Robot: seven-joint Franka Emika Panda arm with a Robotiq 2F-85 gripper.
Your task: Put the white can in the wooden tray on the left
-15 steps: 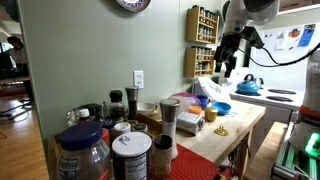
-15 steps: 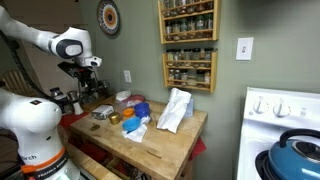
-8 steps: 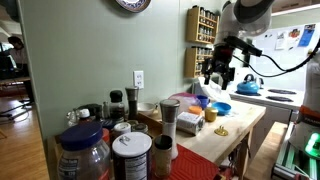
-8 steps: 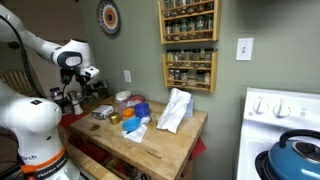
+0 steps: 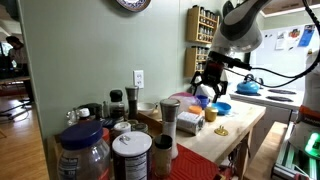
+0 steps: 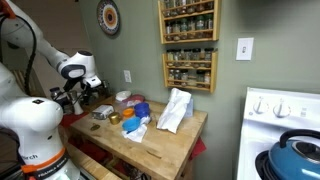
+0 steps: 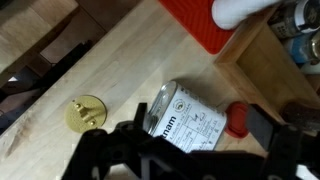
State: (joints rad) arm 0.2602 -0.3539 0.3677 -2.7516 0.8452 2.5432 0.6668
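Reach-to-grasp step. The pincer point(image 7: 200, 140) is spread wide over the white can point(image 7: 188, 118), which is seen lying on its side on the bench point(image 7: 120, 60), just beside the wooden tray point(image 7: 262, 62). Descent and closing on the can are judged next.

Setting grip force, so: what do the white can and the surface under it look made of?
The white can looks like thin metal with a matte cream printed coat, judging by its rolled end rim; coated card is possible. The tabletop looks like pale finished wood: grain lines and plank seams show.
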